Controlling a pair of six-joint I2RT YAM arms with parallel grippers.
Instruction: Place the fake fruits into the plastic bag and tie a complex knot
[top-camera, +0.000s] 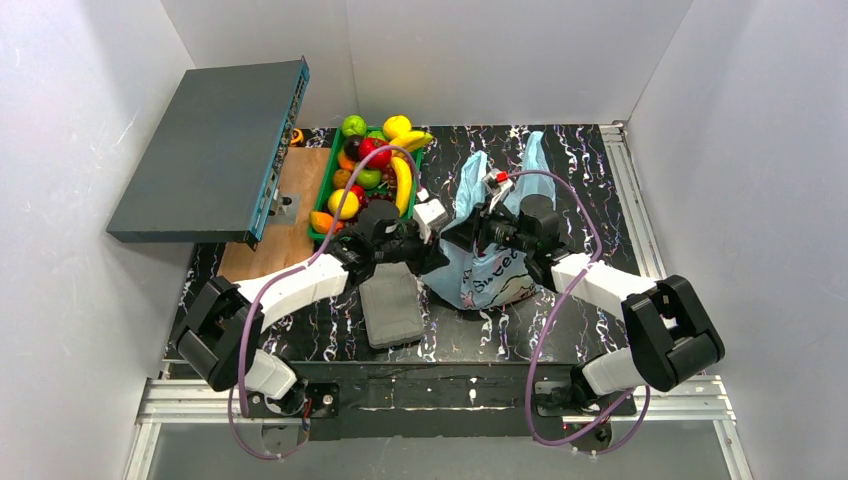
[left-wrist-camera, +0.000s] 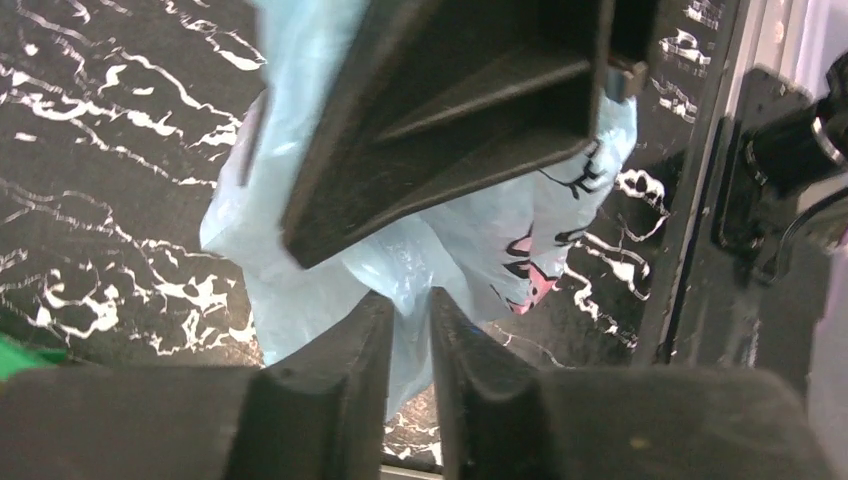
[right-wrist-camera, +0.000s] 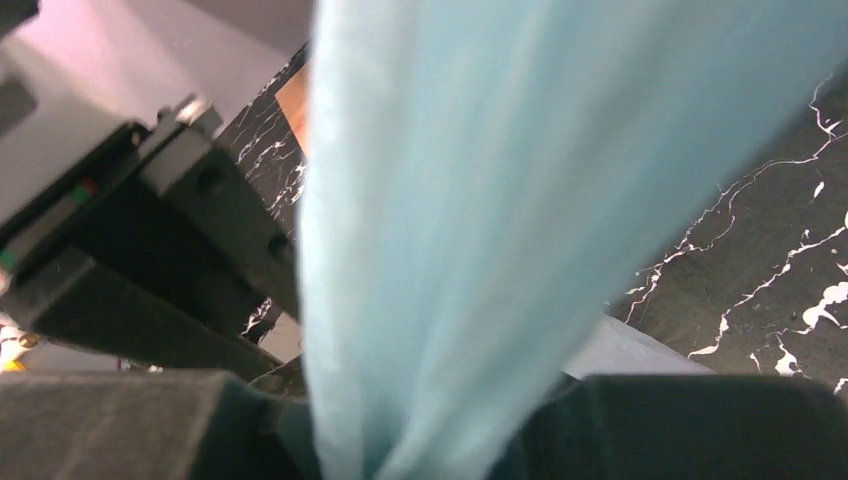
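The light-blue plastic bag (top-camera: 487, 270) lies at the table's middle, its two handle loops (top-camera: 533, 160) sticking up toward the back. My left gripper (top-camera: 432, 258) is shut on the bag's left edge; in the left wrist view its fingers (left-wrist-camera: 365, 340) pinch a fold of blue plastic (left-wrist-camera: 450, 250). My right gripper (top-camera: 490, 232) is partly open around the bag's upper part; in the right wrist view blue plastic (right-wrist-camera: 480, 220) runs up from between its fingers. The fake fruits (top-camera: 372, 170), bananas, apples, lemon and orange, lie in the green tray (top-camera: 322, 200) at the back left. No knot shows.
A grey ribbed case (top-camera: 390, 310) lies in front of the left arm. A dark flat box (top-camera: 210, 150) leans raised at the back left over a brown board (top-camera: 275, 235). White walls enclose the table on three sides.
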